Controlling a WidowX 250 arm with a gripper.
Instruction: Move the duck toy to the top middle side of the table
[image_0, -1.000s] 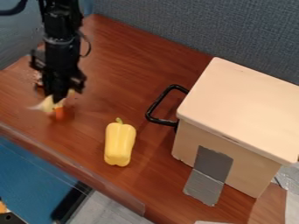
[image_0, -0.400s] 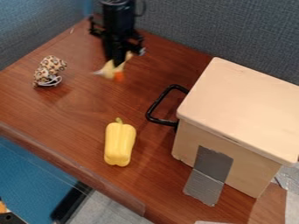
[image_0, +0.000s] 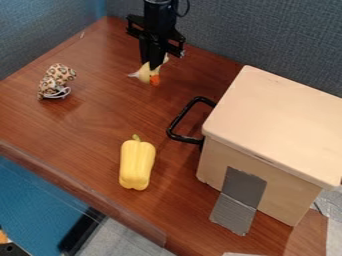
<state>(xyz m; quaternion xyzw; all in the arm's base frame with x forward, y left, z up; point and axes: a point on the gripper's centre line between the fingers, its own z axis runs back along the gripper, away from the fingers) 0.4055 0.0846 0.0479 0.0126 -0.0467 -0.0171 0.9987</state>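
Spotted toy (image_0: 57, 80) with white string sits at left on brown tabletop (image_0: 87, 122). Yellow pepper (image_0: 137, 165) lies nearer front. Duck toy (image_0: 145, 75) hangs from tips of my claw (image_0: 156, 67), up near back wall (image_0: 220, 30). My claw pinched almost closed, duck squeezed between. Can't tell if duck touches wood. Big tan box (image_0: 274, 120) with black handle (image_0: 175, 122) at right.

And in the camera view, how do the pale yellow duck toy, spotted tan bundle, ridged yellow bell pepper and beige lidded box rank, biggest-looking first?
1. Beige lidded box
2. Ridged yellow bell pepper
3. Spotted tan bundle
4. Pale yellow duck toy, judging by its visible part; the black gripper hides some of it.
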